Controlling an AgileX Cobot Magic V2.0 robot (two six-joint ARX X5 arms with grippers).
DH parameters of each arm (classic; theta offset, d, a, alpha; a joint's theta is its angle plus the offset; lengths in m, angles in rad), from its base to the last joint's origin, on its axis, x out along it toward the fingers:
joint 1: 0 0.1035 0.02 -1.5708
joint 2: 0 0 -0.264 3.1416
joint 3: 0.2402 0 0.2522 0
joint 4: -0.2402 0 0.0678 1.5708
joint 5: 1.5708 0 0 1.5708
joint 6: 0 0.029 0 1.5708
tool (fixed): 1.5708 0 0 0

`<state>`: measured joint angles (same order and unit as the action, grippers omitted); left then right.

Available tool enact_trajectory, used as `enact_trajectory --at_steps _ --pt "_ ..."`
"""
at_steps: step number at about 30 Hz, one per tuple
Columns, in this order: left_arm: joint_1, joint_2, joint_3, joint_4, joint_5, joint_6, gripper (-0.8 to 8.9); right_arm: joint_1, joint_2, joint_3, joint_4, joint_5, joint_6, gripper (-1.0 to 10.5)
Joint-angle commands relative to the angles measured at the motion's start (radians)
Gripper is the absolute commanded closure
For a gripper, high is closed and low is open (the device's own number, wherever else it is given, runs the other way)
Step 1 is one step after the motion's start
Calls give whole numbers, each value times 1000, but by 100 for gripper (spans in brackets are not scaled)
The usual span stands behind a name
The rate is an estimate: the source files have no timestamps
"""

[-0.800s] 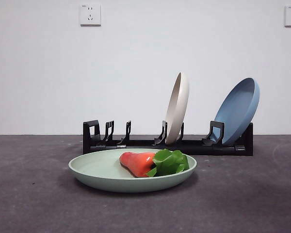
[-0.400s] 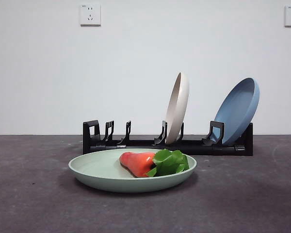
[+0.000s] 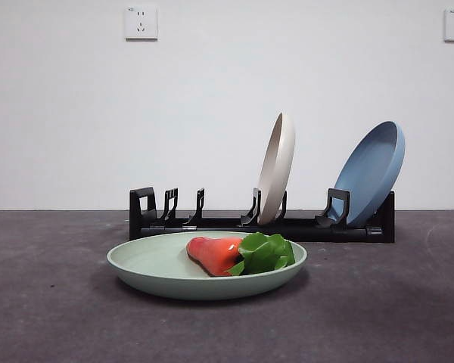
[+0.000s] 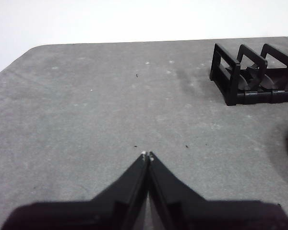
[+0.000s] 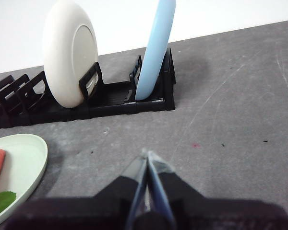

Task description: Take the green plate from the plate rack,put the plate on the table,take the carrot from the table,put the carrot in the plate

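Nearest in the front view: bare dark tabletop [image 3: 53, 318], matte and a little mottled, probably enough friction that a plate set on it does not slide.

Just behind, lying flat on it: the green plate [image 3: 159, 274], shallow, with a raised rim. Looks like stiff, light plastic or similar; likely not fragile, but smooth, so best pinched at the rim [image 3: 121, 266], where thin jaws can close over the edge. No need seen to lift it now.

Inside the plate, toward its right half in this view: the carrot [image 3: 216, 254], orange-red body lying on its side, green leaves [image 3: 266, 252] at the thick end touching the plate's inner wall. Judged light, and firm in the body; leaves maybe softer and less sure to hold. Better to grip across the thick middle of the body, not on the narrow tip, which may slip out.

Farther back: the plate rack [image 3: 227, 224], low and black, its left slots empty, with a cream-white plate [image 3: 277, 168] upright in the middle and a blue plate [image 3: 372, 172] leaning at the far right end.

Behind all: a white wall with two sockets.

Off to the sides, over bare tabletop: left gripper [image 4: 147, 155] with jaws pressed together and nothing between; right gripper [image 5: 146, 154] the same, tips together, empty, near the plate's edge. Task judged complete as things lie.
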<state>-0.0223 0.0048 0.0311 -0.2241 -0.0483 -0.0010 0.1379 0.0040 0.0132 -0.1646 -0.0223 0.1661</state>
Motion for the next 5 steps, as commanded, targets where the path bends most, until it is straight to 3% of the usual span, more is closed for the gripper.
enact_trajectory --at_steps 1,5 --pt "3 -3 -12 2 2 -4 815 0 -1 -8 -11 3 9 946" --pt "3 -3 -12 2 2 -4 815 0 -1 -8 -11 3 9 946"
